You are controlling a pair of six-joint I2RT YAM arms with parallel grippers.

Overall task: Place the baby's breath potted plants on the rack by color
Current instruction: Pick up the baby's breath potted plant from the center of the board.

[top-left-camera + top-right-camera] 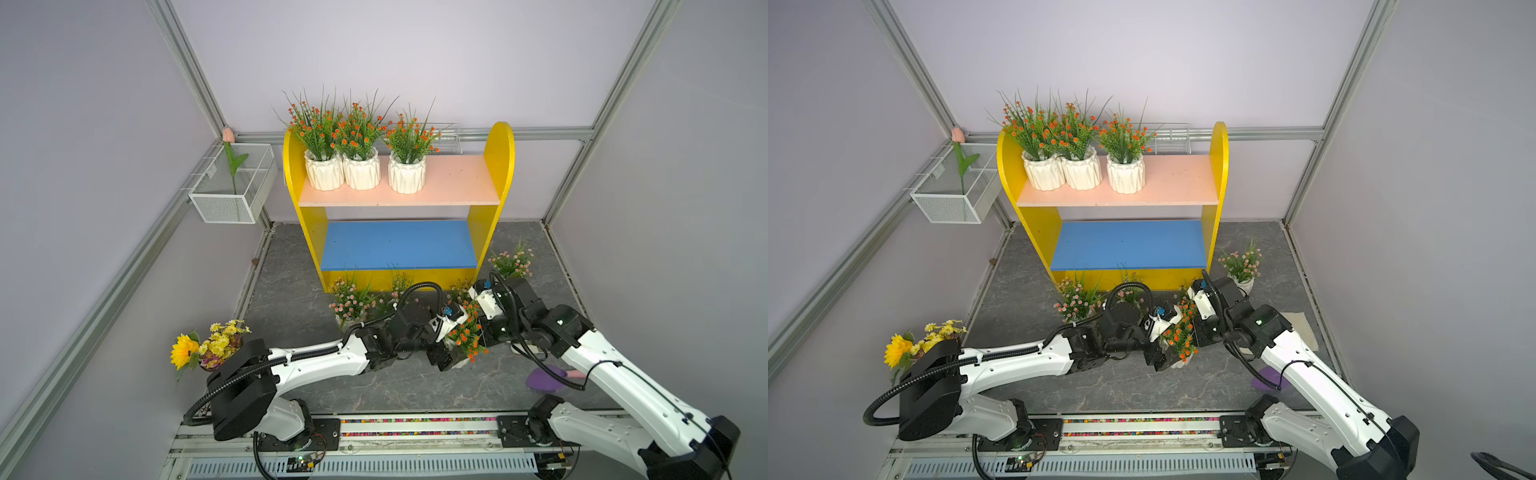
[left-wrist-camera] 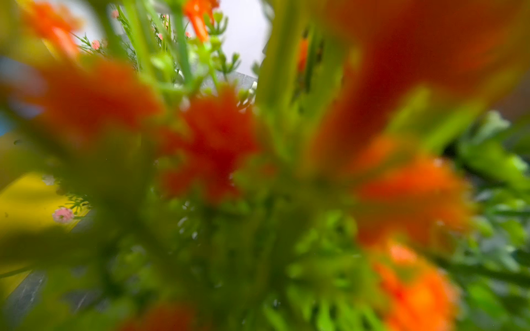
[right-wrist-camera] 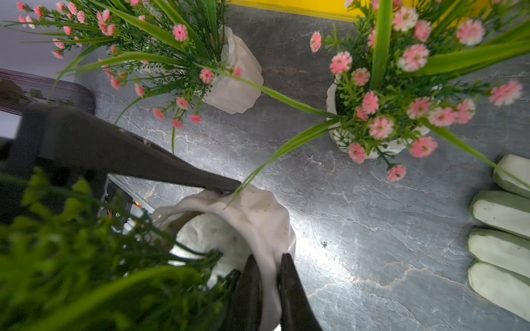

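Grey marbled tabletop (image 1: 415, 386) runs between lilac walls in both top views, with the rack (image 1: 500, 166) at centre frame toward the back. Three orange plants (image 1: 357, 137) stand in a row on the left half of its peach upper board (image 1: 453, 183), the left two pots close together. The blue lower board (image 1: 399, 245) lies beneath.

A fourth orange plant (image 1: 467, 338) sits just below centre frame, between the ends of the two arms. In the right wrist view the right gripper (image 3: 269, 258) pinches the rim of this plant's white pot (image 3: 258, 212), one finger inside the wall and one outside. One finger (image 3: 160, 163) of the left gripper (image 1: 452, 358) lies against the opposite rim. That pincer is spread wide. Blurred orange blossoms (image 2: 218, 143) fill the left wrist view.

Several pink plants (image 1: 349, 297) stand on the tabletop in front of the rack, and a lone pink plant (image 1: 512, 262) stands beside its right panel. A wire basket (image 1: 224, 210) holding a tulip (image 1: 235, 164) hangs at upper left, and a sunflower bouquet (image 1: 203, 345) sits at lower left.
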